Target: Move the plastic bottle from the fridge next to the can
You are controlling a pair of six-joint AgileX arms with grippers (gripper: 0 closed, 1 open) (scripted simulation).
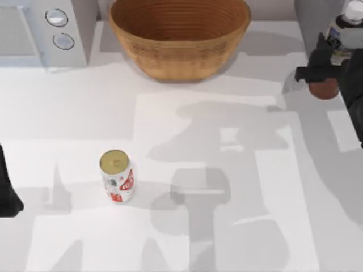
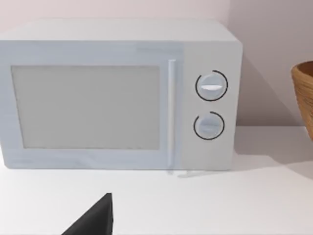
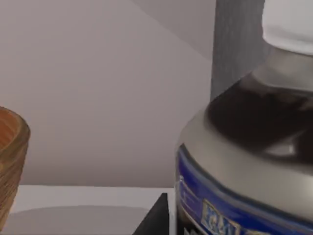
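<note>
Our right gripper (image 1: pixel 328 67) grasps the bottle (image 1: pixel 340 35) at the table's (image 1: pixel 238 238) far right, just before the fridge (image 1: pixel 309 17). Its blue label's (image 3: pixel 230 205) writing is unreadable. The can (image 1: pixel 117 175) stands well apart, front left. Our left arm (image 1: pixel 7 187) waits at the left edge.

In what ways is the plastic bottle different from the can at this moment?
The plastic bottle has a white cap and a blue label; the can has a dull gold top and red markings on white. The bottle is at the table's far right edge with the right gripper at it; the can stands free, left of the middle. The bottle holds a dark drink you can see; the can is opaque. Both are drink containers.
</note>
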